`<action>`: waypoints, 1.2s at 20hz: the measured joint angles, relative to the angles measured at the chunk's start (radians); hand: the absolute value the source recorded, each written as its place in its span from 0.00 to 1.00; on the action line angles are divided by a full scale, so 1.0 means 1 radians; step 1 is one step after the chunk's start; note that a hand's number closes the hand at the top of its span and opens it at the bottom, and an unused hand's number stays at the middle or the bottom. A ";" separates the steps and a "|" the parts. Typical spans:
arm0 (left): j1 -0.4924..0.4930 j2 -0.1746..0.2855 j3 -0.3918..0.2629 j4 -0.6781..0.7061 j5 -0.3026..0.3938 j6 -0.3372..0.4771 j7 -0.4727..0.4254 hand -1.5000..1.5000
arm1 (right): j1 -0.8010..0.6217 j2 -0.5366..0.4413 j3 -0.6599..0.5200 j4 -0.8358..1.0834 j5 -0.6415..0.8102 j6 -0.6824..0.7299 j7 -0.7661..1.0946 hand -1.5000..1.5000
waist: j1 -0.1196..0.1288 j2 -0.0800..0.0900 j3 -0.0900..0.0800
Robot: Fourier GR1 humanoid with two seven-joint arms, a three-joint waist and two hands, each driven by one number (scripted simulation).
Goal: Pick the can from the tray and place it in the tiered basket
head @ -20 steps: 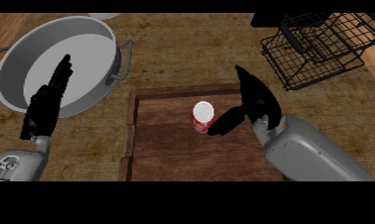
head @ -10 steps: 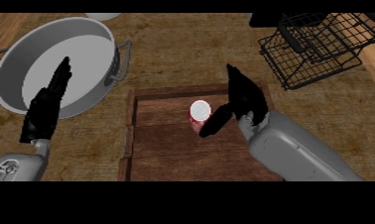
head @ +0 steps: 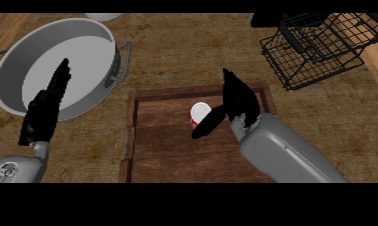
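head view: can (head: 199, 112) (upright) on tray (head: 166, 142)

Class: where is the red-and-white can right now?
Head view, centre: the red-and-white can stands on the brown wooden tray, just left of the black right hand.

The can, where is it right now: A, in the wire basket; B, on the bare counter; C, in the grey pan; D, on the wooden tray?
D: the can stands on the tray, just left of the right hand, far from the basket.
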State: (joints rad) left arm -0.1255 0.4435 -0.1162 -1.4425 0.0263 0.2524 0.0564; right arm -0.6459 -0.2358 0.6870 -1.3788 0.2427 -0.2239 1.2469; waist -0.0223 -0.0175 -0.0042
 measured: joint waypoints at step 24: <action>-0.019 -0.020 0.023 0.001 -0.018 -0.034 -0.003 0.50 | 0.056 0.175 -0.056 0.094 0.077 0.048 -0.029 1.00 | 0.021 0.000 -0.001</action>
State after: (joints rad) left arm -0.1446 0.4234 -0.0934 -1.4418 0.0080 0.2183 0.0530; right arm -0.5902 -0.0610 0.6314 -1.2843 0.3202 -0.1761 1.2182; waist -0.0016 -0.0174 -0.0056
